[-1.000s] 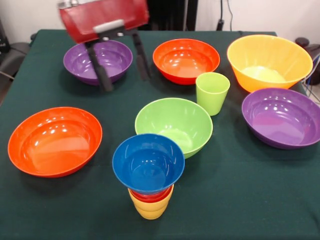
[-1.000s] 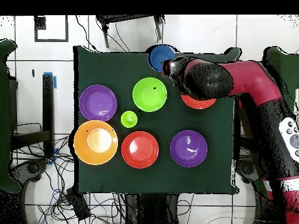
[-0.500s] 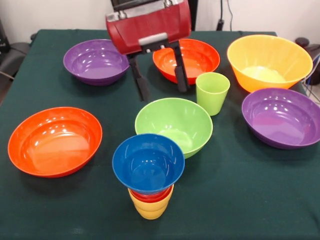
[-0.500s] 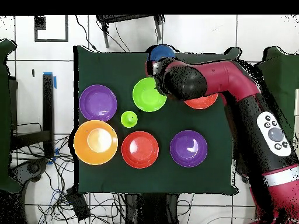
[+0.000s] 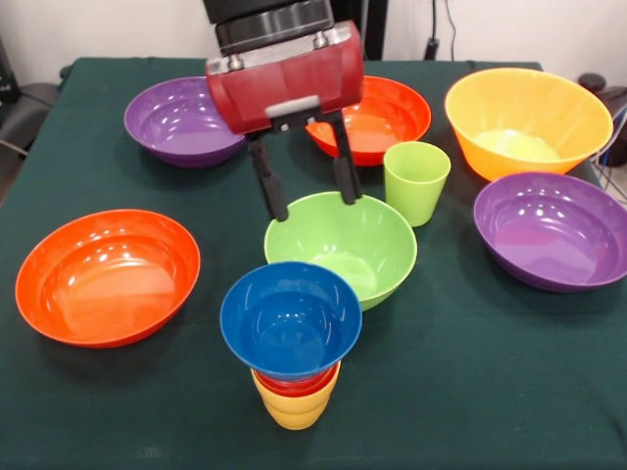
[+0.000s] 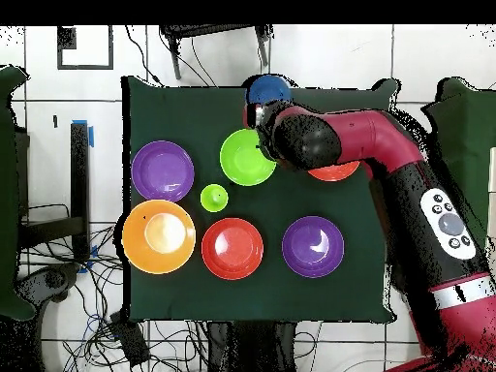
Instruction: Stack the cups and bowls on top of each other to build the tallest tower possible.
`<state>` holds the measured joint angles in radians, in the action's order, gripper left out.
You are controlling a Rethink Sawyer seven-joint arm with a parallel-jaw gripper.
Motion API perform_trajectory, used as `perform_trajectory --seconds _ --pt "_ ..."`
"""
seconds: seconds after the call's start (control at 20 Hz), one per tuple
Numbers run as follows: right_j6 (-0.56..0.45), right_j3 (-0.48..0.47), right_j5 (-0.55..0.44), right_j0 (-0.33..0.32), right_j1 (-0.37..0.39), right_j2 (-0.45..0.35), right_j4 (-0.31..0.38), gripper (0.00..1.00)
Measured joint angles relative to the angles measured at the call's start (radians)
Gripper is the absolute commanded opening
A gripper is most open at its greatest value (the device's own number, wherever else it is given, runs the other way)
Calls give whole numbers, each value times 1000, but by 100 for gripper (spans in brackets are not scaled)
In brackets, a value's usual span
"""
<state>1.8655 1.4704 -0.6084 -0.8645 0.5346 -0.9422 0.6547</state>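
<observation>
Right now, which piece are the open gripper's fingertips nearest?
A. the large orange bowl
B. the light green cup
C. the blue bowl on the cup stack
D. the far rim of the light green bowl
C. The gripper hangs open with its fingertips in the air close to the blue bowl.

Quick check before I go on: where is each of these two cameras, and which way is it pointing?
Front view: across the table from the robot, angled down; the open gripper hangs close to the blue bowl.
Overhead view: above the table, looking straight down; shows the arm reaching in from the right.
Both show the green bowl and blue bowl, turned half round.
</observation>
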Motion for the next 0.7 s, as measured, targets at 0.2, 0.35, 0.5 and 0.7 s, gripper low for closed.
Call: perform_trajectory --seconds 0.2,0.35,0.5,0.7 --pt "0 -7 3 -1 -21 32 -20 100" --pt "0 -7 3 -2 -27 47 -27 100" --pt "0 -7 3 -2 -29 69 -31 100" --pt "0 -7 3 -2 -29 89 -31 100"
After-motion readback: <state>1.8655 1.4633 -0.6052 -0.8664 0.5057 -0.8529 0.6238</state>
